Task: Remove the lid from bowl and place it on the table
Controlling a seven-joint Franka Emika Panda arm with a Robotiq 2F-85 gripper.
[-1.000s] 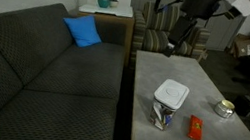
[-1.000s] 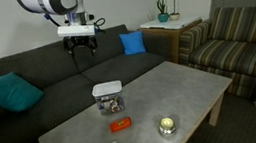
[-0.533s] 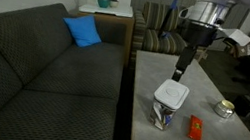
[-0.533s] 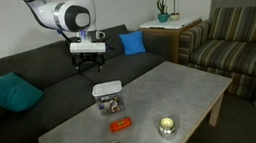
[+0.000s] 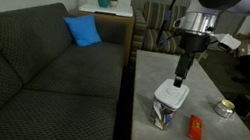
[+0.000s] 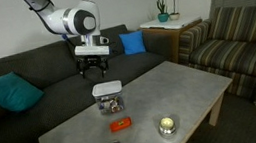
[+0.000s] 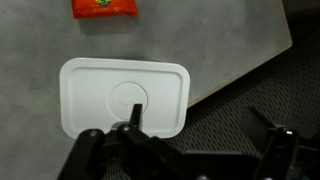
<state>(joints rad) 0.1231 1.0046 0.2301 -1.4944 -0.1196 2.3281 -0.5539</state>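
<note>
The counter (image 5: 155, 75) is seen lengthwise from beyond one short end in an exterior view, and obliquely across a corner toward the sofa (image 6: 37, 69) from farther back in an exterior view, while the lid (image 7: 125, 97), shared by all three, is viewed steeply downward at close range from the wrist.

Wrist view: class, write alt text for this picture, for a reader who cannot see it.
A white rectangular lid fills the centre, seen from above, with the open pincer dark at the bottom edge. Grey table surrounds it; an orange-red packet lies at the top.
</note>
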